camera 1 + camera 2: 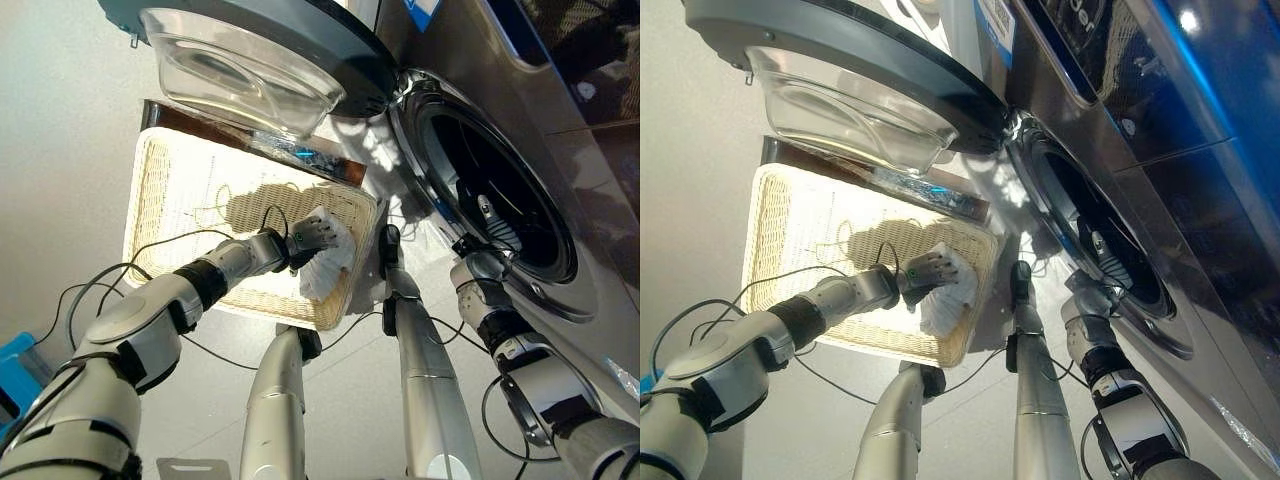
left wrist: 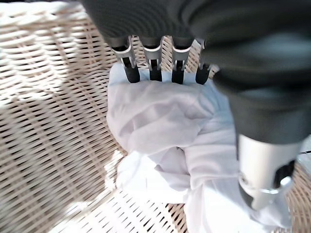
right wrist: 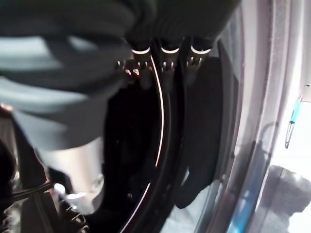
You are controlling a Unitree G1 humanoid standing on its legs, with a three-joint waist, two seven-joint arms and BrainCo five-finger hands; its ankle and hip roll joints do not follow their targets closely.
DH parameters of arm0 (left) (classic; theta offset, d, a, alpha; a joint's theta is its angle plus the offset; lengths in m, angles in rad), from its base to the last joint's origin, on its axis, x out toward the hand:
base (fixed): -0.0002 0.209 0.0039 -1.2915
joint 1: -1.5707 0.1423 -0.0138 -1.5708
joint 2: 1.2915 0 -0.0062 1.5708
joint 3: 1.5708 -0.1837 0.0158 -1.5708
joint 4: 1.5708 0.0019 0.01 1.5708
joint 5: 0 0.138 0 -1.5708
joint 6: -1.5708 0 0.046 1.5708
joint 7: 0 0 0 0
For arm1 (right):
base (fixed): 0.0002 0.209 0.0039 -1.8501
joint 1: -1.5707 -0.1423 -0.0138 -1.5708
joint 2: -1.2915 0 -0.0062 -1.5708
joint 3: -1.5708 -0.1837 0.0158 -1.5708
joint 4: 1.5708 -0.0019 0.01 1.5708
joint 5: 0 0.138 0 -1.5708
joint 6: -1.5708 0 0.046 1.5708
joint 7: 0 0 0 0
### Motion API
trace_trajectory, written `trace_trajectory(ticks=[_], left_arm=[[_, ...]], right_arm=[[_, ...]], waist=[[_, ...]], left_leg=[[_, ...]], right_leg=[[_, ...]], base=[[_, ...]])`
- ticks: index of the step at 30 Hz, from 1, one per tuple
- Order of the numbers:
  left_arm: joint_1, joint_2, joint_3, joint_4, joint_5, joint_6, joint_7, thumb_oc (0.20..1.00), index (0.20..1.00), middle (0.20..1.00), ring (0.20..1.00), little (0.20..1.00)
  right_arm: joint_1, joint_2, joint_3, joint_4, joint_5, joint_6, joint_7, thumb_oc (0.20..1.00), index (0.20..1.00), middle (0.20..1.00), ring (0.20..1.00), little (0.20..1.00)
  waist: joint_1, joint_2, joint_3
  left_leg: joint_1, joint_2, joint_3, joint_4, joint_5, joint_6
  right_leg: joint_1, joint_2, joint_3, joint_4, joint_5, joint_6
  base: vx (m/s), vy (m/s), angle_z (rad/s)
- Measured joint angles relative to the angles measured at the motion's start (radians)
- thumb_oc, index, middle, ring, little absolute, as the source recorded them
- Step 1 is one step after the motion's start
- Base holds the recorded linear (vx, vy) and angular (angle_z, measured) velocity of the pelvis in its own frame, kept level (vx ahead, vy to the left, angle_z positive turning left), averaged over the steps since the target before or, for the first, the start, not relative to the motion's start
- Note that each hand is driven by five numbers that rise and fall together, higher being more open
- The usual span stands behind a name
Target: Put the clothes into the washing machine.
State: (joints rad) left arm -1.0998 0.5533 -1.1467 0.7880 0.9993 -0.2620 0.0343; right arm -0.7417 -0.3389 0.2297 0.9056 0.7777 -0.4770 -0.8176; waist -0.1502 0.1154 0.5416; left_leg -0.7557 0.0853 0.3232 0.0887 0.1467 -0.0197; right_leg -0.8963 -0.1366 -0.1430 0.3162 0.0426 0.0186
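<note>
While its fingers [image 2: 154, 65] press down over a bunched white garment [image 2: 165, 141], the robot's left hand [image 1: 312, 236] reaches into a shallow wicker basket [image 1: 180, 190] on the floor, at the basket's corner nearest the washing machine [image 1: 560, 130]. The left wrist view shows the dark-tipped fingers spread open over the top fold of the cloth and the thumb [image 2: 262, 179] alongside it on the other side, so the hand appears not to be grasping the garment yet. The garment is the one piece of clothing visible in the basket, heaped against the rim. The right hand [image 1: 477, 275] sits at the lower edge of the machine's open drum [image 1: 500, 200]; in its own wrist view the fingers [image 3: 167, 65] point toward the dark opening, bent at the tips and holding nothing. The round glass door [image 1: 240, 70] hangs open above the basket. The cloth looks light, soft and limp, likely to sag and trail once lifted, so a hold on the thick middle of the bundle, gathering several folds at once, seems safer than a pinch at a loose edge, which could let the rest catch on the basket rim.
</note>
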Motion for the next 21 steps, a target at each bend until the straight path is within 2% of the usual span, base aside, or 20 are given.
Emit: trace_trajectory(ticks=[8,17,21], left_arm=[[-0.039,-0.016,0.000,0.036,0.092,-0.019,0.044,1.000,1.000,1.000,1.000,1.000],[-0.089,-0.033,0.000,0.066,0.196,-0.063,0.182,1.000,1.000,1.000,1.000,1.000],[-0.093,-0.039,0.000,0.081,0.214,-0.067,0.186,1.000,1.000,1.000,1.000,1.000]], right_arm=[[0.000,0.012,0.002,-0.033,0.016,-0.025,-0.001,1.000,1.000,1.000,1.000,1.000],[-0.007,0.031,0.018,-0.040,0.028,-0.051,0.004,1.000,1.000,1.000,1.000,1.000],[-0.008,0.037,0.018,-0.041,0.033,-0.068,0.013,1.000,1.000,1.000,1.000,1.000]], waist=[[-0.006,-0.011,-0.003],[-0.024,-0.034,-0.006],[-0.027,-0.037,-0.007]], left_leg=[[-0.043,0.008,-0.001,0.006,-0.002,-0.003],[-0.087,0.013,-0.005,0.009,-0.004,-0.004],[-0.098,0.014,-0.005,0.011,-0.004,-0.004]], right_leg=[[-0.033,0.008,-0.002,-0.013,0.007,-0.002],[-0.061,0.013,-0.007,-0.038,0.021,-0.001],[-0.071,0.014,-0.007,-0.038,0.021,-0.001]], base=[[0.01,-0.022,-0.01],[0.00,0.000,0.00],[0.00,0.000,0.00]])
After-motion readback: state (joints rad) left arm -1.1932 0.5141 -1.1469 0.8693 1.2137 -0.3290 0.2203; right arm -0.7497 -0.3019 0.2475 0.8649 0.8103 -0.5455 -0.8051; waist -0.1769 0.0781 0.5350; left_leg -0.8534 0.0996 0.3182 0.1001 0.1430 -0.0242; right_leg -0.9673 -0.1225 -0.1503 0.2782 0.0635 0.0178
